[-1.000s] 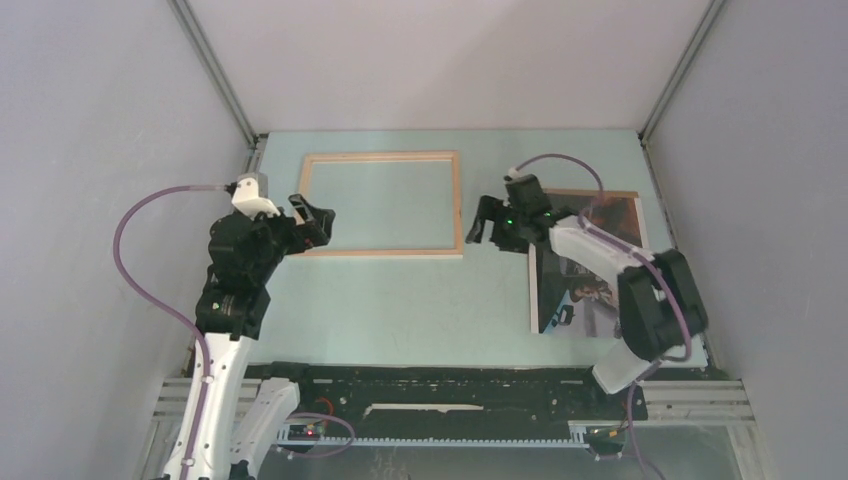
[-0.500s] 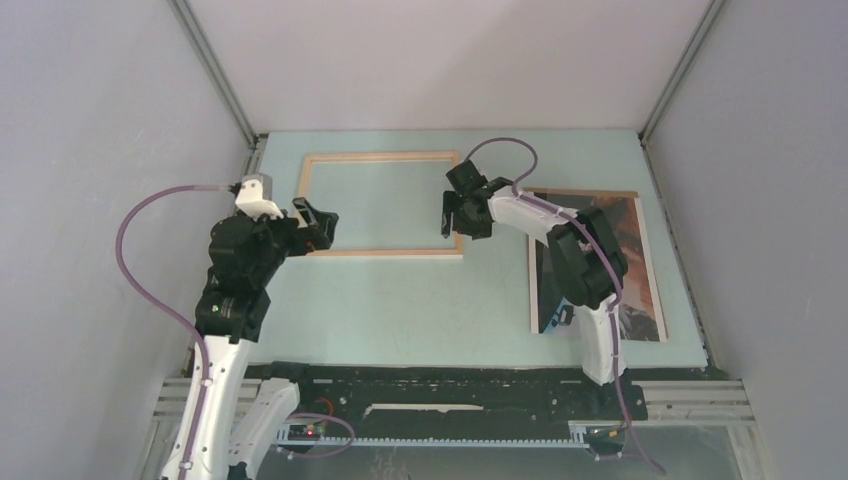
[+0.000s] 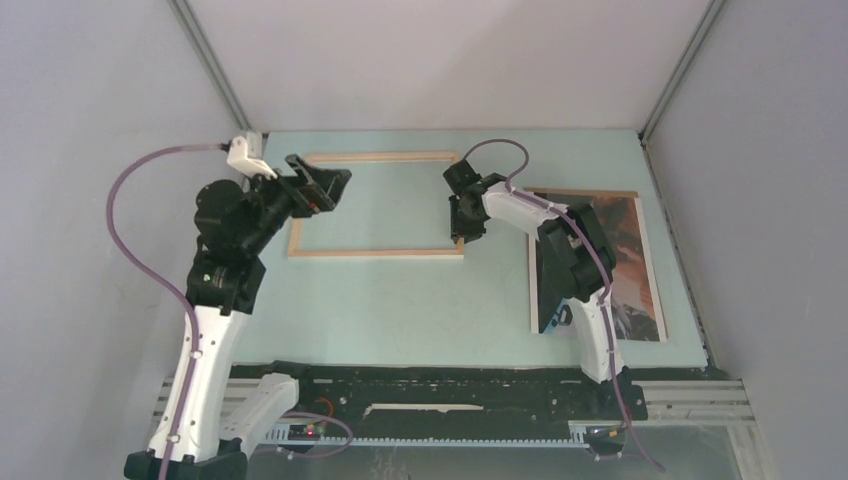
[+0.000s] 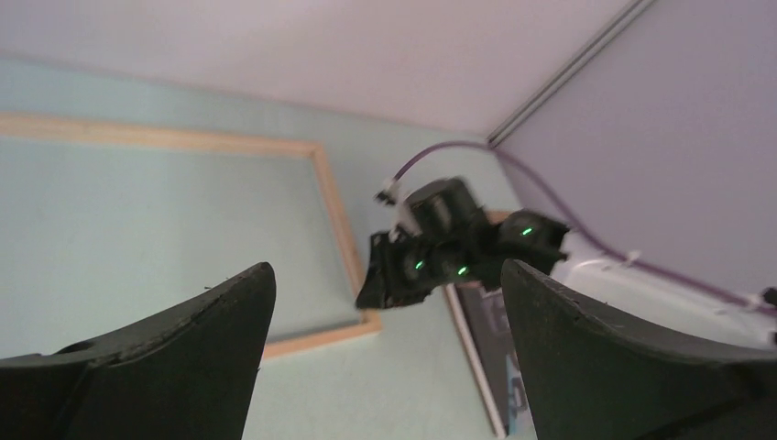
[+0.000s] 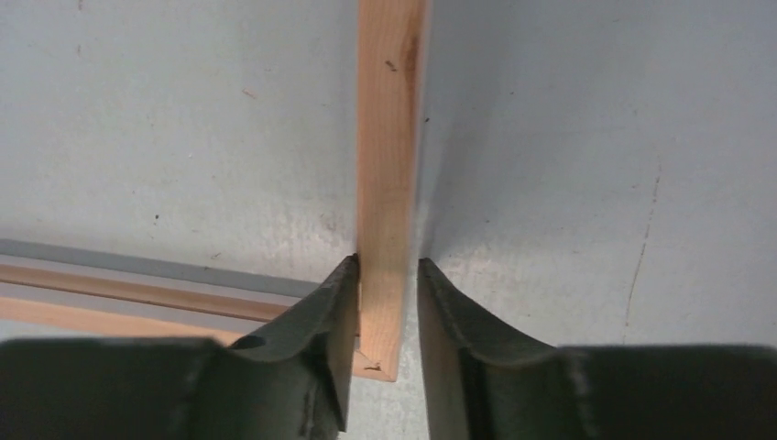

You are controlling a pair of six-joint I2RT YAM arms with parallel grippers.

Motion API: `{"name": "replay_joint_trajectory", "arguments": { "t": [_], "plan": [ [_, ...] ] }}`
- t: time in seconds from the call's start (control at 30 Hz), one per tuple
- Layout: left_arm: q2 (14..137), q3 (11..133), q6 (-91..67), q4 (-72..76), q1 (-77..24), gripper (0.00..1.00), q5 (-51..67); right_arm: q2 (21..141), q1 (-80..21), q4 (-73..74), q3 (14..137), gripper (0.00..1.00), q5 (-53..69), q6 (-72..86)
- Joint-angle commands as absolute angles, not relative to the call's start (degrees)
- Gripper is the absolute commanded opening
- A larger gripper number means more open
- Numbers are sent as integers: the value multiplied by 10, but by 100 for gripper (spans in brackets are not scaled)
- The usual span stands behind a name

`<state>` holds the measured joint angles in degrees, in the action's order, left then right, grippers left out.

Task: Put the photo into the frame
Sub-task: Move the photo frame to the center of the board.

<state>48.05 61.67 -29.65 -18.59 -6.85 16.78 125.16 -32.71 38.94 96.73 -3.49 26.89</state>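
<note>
The pale wood frame lies flat on the table, far left of centre. My right gripper is down at its right rail, close to the near right corner. In the right wrist view that gripper is shut on the rail of the frame, a finger on each side. The dark glossy photo lies flat at the right, partly hidden under the right arm. My left gripper hangs open and holds nothing above the frame's far left corner. Its wrist view looks between wide fingers across the frame toward the photo.
Grey walls close in the pale green table on three sides. A black rail runs along the near edge by the arm bases. Purple cables loop from both wrists.
The right gripper swung left from beside the photo to the frame's right rail and its jaws closed on it. The left arm rose and reached further over the frame's far left corner.
</note>
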Motion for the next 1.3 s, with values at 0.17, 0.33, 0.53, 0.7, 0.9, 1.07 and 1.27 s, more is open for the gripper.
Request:
{"name": "replay_joint_trajectory", "arguments": {
  "t": [0.17, 0.33, 0.53, 0.7, 0.9, 1.07, 1.27],
  "plan": [
    [545, 720, -271, -140, -100, 100, 159, 1204, -330, 379, 892, 27, -18, 234],
    [568, 693, -238, -151, -100, 100, 144, 1146, -334, 347, 803, 27, -11, 226],
    [570, 668, -237, -149, -96, 100, 161, 1102, -338, 339, 761, 30, -22, 207],
    [561, 655, -236, -141, -93, 100, 158, 1081, -337, 331, 765, 48, -6, 201],
    [572, 652, -247, -136, -93, 100, 179, 984, -335, 354, 765, 89, 10, 189],
    [573, 652, -252, -134, -93, 100, 189, 894, -291, 408, 760, 95, 3, 188],
    [576, 649, -267, -126, -91, 100, 210, 785, -153, 393, 653, 96, 4, 233]
  ]
}}
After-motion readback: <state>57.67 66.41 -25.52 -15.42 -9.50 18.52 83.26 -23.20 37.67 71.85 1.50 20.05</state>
